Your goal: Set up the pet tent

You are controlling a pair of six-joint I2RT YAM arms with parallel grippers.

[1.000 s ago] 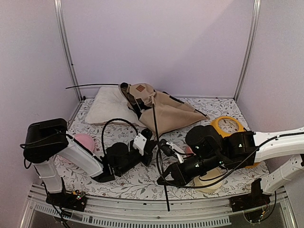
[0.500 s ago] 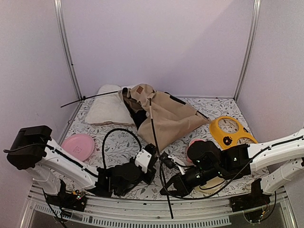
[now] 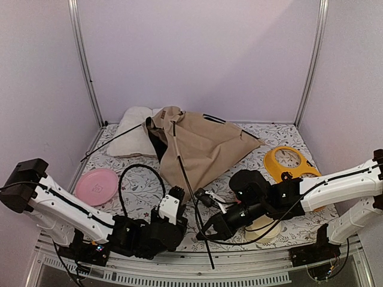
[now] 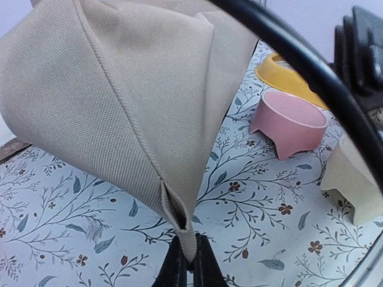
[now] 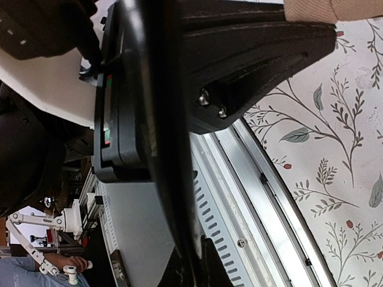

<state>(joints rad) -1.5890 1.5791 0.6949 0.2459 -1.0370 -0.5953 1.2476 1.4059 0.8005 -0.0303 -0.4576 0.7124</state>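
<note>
Floral-print cloth (image 3: pixel 140 191) is seen spread over the table, which is enclosed by pale lilac walls (image 3: pixel 197 54). Both arms are folded low along the near edge. The left gripper (image 4: pixel 188 266) is clamped on a seamed lower corner of the tent (image 4: pixel 119 89), and the tan fabric is held up off the cloth above it. Just to its right, the right gripper (image 5: pixel 192 266) is closed around a thin black pole (image 5: pixel 173 197). The overhead view shows this pole running from beyond the table's near edge up across the front of the tent. A pink bowl (image 4: pixel 288 122) and a cream bowl (image 4: pixel 353 179), each on small feet, are set near the right arm. A yellow dish (image 3: pixel 290 164) with two round openings is laid farther back on the right, and a pink plate (image 3: pixel 97 185) is placed flat on the left side. At mid-table the tent is draped in a loose, slumped peak, not yet drawn into shape. A second pole (image 3: pixel 114 140) is seen jutting from its left side toward the left wall, and another is laid along its far right edge. A cream cushion (image 3: pixel 133 133) is tucked against the tent at the back left, partly overlapped by the fabric.
</note>
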